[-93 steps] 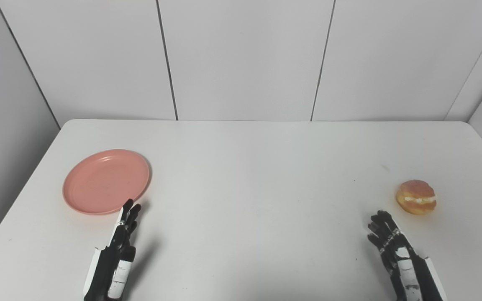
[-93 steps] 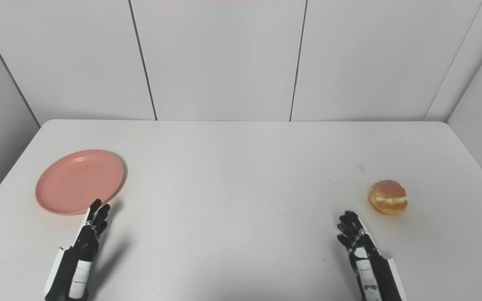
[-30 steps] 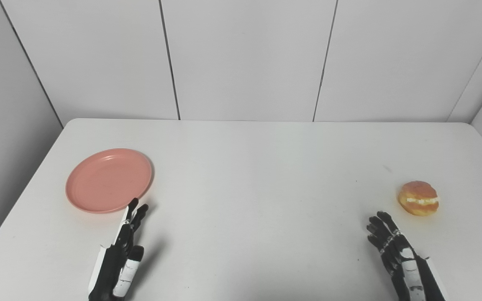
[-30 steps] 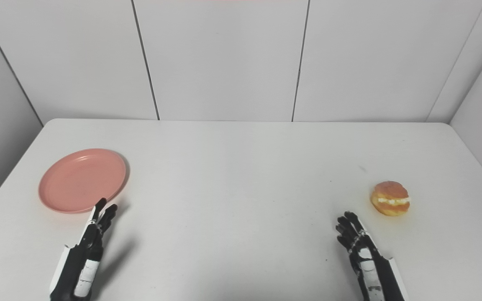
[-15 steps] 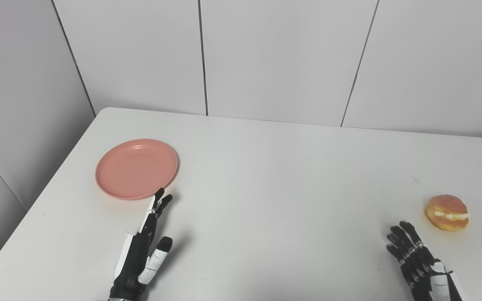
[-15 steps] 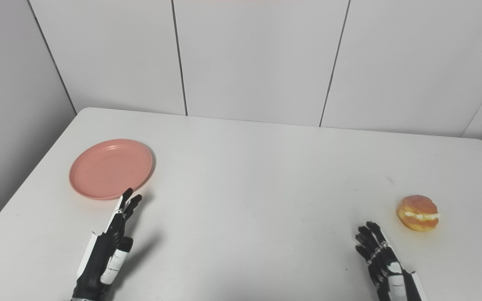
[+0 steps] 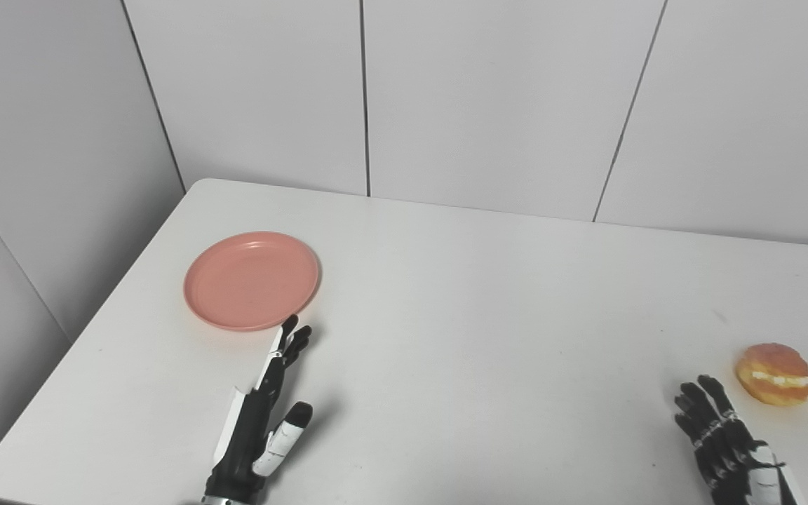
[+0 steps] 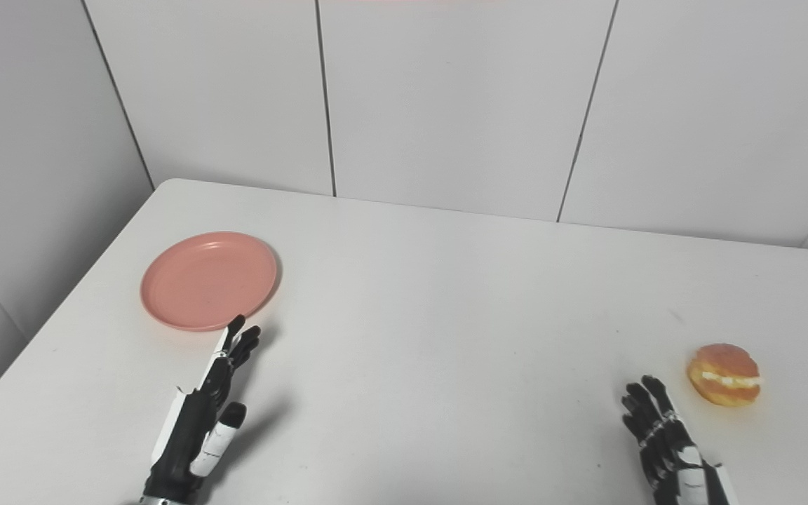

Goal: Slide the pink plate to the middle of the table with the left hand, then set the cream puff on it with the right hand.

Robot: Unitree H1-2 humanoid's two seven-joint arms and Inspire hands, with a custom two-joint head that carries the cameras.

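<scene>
Pink and round, the plate [image 7: 252, 280] lies flat on the left part of the white table [image 7: 488, 294], near the left edge and clearly away from the middle, so I judge that the first step, the slide to the centre, is not done yet. It is the only container in sight and it holds nothing; its inner surface is bare. Just in front of its near rim is the left hand [image 7: 264, 407], held on its edge with the fingers stretched forward and a little apart and the thumb spread to the side, holding nothing. The fingertips [image 7: 290, 328] come very close to the rim, but I cannot tell if they touch it. The cream puff [image 7: 774, 374], golden brown with a pale line of cream through its side, sits on the table far to the right, near the front, well apart from the plate. Beside it, a little nearer to the robot and to its left, the right hand [image 7: 723, 435] is over the table with spread fingers and empty; it does not touch the puff. So both steps are left to do: first to push the plate to the middle, then to grasp the puff and set it on the plate.
</scene>
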